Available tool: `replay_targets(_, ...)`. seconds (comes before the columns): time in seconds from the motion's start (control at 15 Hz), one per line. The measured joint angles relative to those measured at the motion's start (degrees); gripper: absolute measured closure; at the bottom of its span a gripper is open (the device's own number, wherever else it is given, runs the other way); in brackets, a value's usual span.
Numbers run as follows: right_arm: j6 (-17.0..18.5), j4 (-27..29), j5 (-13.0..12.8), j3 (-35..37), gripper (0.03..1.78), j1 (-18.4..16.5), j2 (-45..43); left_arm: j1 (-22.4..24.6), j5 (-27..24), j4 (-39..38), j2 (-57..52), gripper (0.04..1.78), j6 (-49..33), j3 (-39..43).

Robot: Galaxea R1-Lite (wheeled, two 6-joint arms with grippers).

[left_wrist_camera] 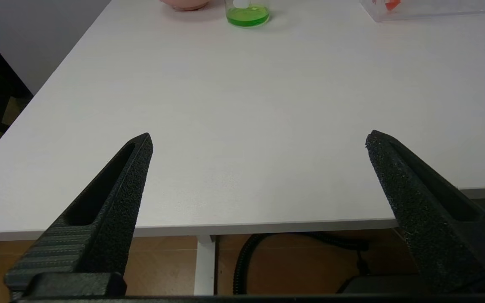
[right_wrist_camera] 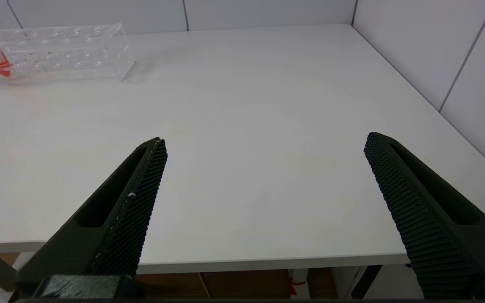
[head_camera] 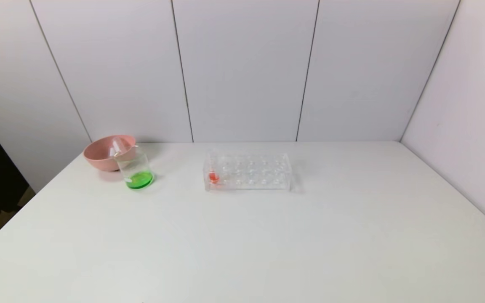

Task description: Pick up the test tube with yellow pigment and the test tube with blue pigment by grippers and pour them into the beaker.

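The beaker [head_camera: 135,170] stands at the back left of the table with green liquid in its bottom; it also shows in the left wrist view [left_wrist_camera: 247,12]. No tube with yellow or blue pigment shows. A clear tube [head_camera: 117,147] leans in the pink bowl [head_camera: 99,158] behind the beaker. Neither gripper shows in the head view. My left gripper [left_wrist_camera: 259,136] is open and empty over the table's near edge. My right gripper [right_wrist_camera: 265,139] is open and empty over the near edge too, farther right.
A clear many-holed rack [head_camera: 249,171] stands at the back middle with a red-tinted tube [head_camera: 213,176] in its left end; the rack also shows in the right wrist view [right_wrist_camera: 57,50]. White walls close the back and the right side.
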Motion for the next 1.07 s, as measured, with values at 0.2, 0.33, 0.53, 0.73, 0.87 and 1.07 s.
replay_targets(0.2,0.0,0.0,0.0,0.0,0.10,0.0,0.0,0.0,-0.1,-0.6,0.0,0.06,-0.2,0.2)
replay_targets(0.33,0.0,0.0,0.0,0.0,0.10,0.0,0.0,0.0,-0.3,-1.7,0.0,0.06,-0.6,0.5)
replay_targets(0.53,0.0,0.0,0.0,0.0,0.10,0.0,0.0,0.0,-0.3,-1.9,0.0,0.06,-0.6,0.5)
replay_targets(0.73,0.0,0.0,0.0,0.0,0.10,0.0,0.0,0.0,-0.3,-1.9,0.0,0.06,-0.6,0.6)
replay_targets(0.87,0.0,0.0,0.0,0.0,0.10,0.0,0.0,0.0,-0.3,-1.9,0.0,0.06,-0.6,0.6)
replay_targets(1.07,0.7,0.0,-0.1,0.0,0.10,0.0,0.0,0.0,-0.3,-1.9,0.0,0.06,-0.6,0.6)
